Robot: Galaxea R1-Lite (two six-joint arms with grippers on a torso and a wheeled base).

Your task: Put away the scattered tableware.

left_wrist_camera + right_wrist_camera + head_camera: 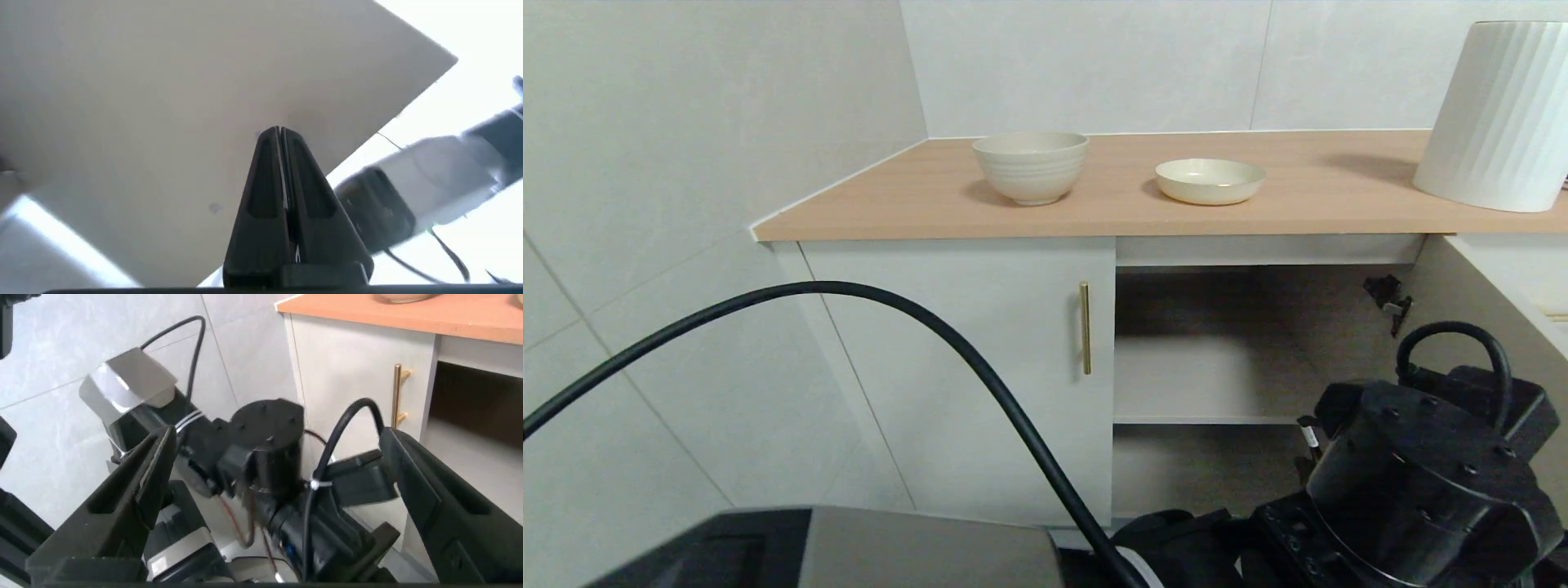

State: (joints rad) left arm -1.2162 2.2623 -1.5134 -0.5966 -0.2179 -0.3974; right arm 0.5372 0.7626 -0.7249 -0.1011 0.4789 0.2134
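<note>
A cream ribbed bowl (pixel 1030 167) and a shallow cream dish (pixel 1210 180) stand upright and apart on the wooden counter (pixel 890 208), both right way up with nothing visible inside the dish. The bowl sits toward the counter's left end, near the tiled corner and above a closed white cupboard door (pixel 964 367) with a slim brass handle (pixel 1085 327). The dish sits to the bowl's right, above an open compartment (pixel 1241 310) fitted with a pale shelf (pixel 1209 384). A tall white ribbed container (pixel 1499 114) occupies the counter's far right end, well away from the dish. A black cable (pixel 890 302) arcs across the foreground in front of the closed door.

In the left wrist view the left pincer (pixel 279 143) has its two dark fingers pressed together with nothing between them, set against a plain pale surface. In the right wrist view the right pincer (pixel 278 434) is spread wide and grips nothing, low and away from the cupboard, with the counter's edge and the brass handle beyond it
</note>
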